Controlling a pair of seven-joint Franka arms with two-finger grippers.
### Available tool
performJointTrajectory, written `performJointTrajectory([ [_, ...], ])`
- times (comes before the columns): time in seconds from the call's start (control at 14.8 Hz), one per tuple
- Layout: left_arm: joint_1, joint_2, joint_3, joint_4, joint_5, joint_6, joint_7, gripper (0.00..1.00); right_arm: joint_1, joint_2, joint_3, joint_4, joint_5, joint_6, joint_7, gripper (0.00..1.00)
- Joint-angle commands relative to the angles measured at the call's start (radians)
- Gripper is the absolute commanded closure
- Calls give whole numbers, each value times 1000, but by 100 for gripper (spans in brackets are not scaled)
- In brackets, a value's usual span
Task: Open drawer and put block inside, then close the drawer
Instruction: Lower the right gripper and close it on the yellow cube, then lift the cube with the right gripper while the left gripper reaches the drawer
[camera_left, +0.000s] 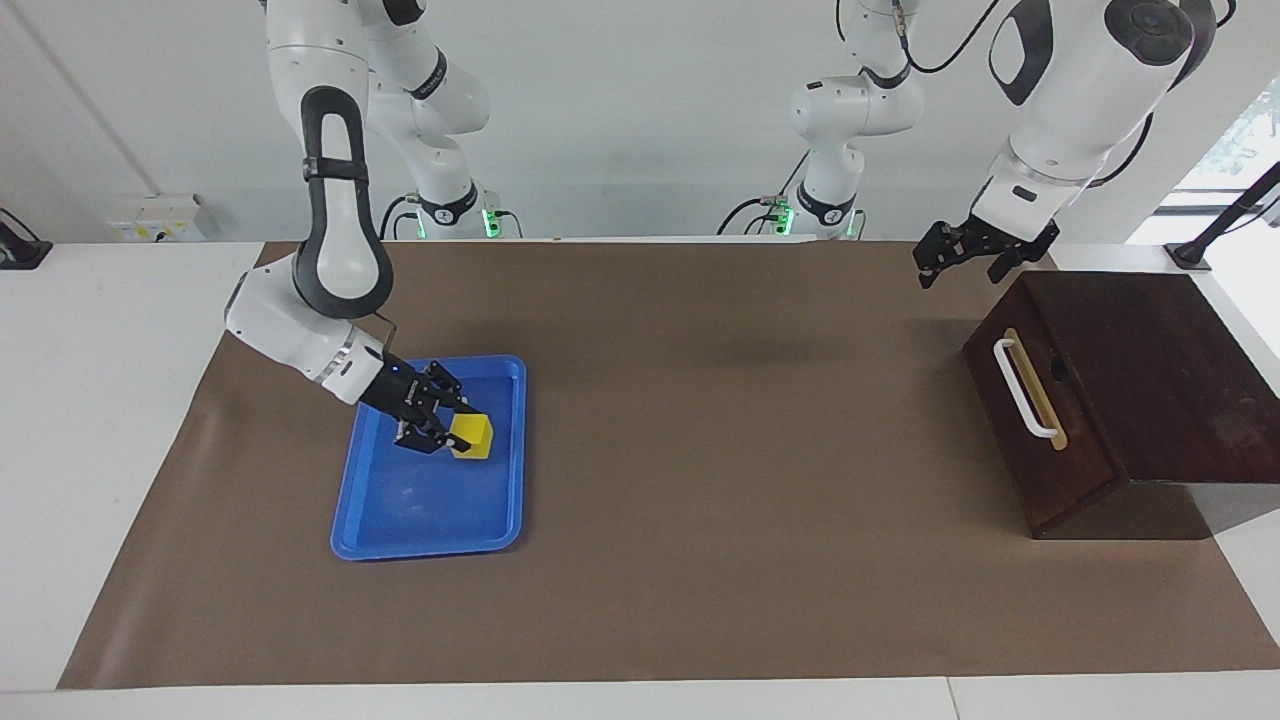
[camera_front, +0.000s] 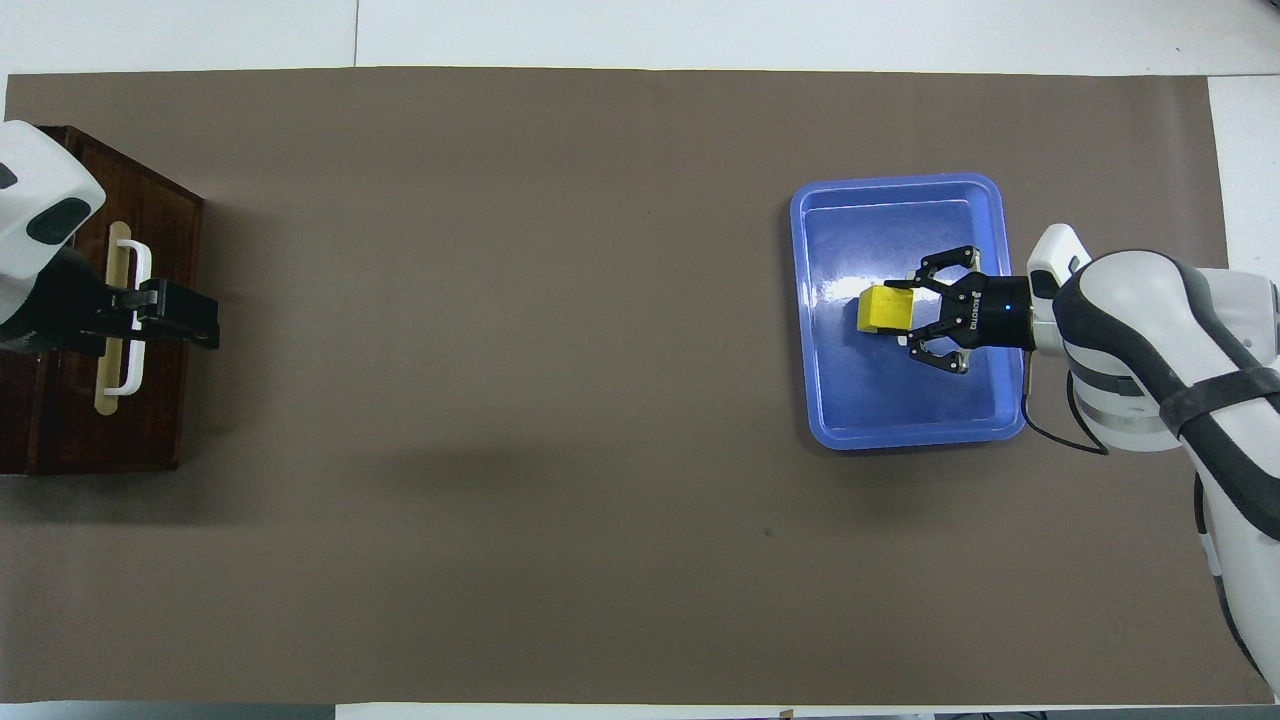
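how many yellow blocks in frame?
1. The block is held by the right gripper over the blue tray, toward the right arm's end of the table. The drawer is closed, so any inside would be hidden.

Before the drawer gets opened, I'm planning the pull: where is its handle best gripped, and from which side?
Probably grip the white bar handle at its middle, coming head-on at the drawer front. The bar stands off its tan strip, so one finger can slip under it, jaws across it.
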Motion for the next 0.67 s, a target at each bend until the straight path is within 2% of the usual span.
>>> performJointTrajectory([
  [0.0, -8, -13, 6, -20, -7, 25, -13, 0, 37, -107, 1, -11, -89, -56, 165, 100],
  [0.2, -12, -12, 4, -20, -7, 50, -46, 0, 80, -166, 1, 16, -121, -126, 313, 100],
  [0.4, -71, -4, 4, -18, -9, 71, -259, 0, 132, -177, 2, 95, -151, -192, 483, 100],
  [0.61, -101, 11, 4, -1, -26, 81, -434, 0, 230, -197, 4, 154, -199, -191, 679, 100],
])
